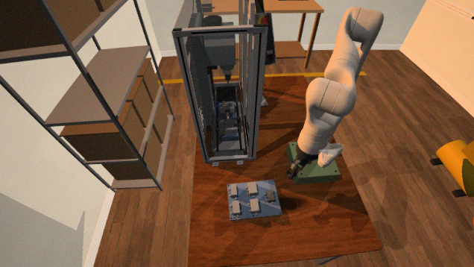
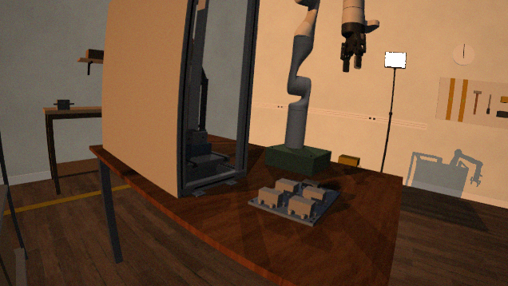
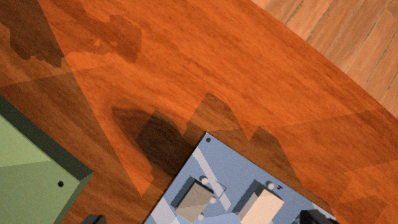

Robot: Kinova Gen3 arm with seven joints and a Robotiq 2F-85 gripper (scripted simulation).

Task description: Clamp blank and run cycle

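The dark setting master (image 1: 270,195) (image 2: 311,183) (image 3: 194,202) stands on the blue plate (image 1: 266,213) (image 2: 327,202) (image 3: 220,151). Several pale blanks stand there too, one at the plate's back middle (image 1: 252,189) (image 3: 261,206). Which matches the master's width I cannot tell. My gripper (image 1: 291,174) (image 2: 351,67) (image 3: 205,219) is open and empty, high above the table, beside the plate toward the robot base. The guard (image 1: 257,93) (image 2: 183,120) shows no door panel across its plate-facing end. The vise (image 1: 229,130) inside is small and dark; bars and stop are unclear. Knob, green button and lamp cannot be made out.
The green robot base (image 1: 317,173) (image 2: 297,160) (image 3: 30,185) stands right of the guard. The dark control column (image 1: 269,45) with a red button is behind the guard's right side. A shelf rack (image 1: 100,86) stands to the left. The guard's tall posts flank its opening.
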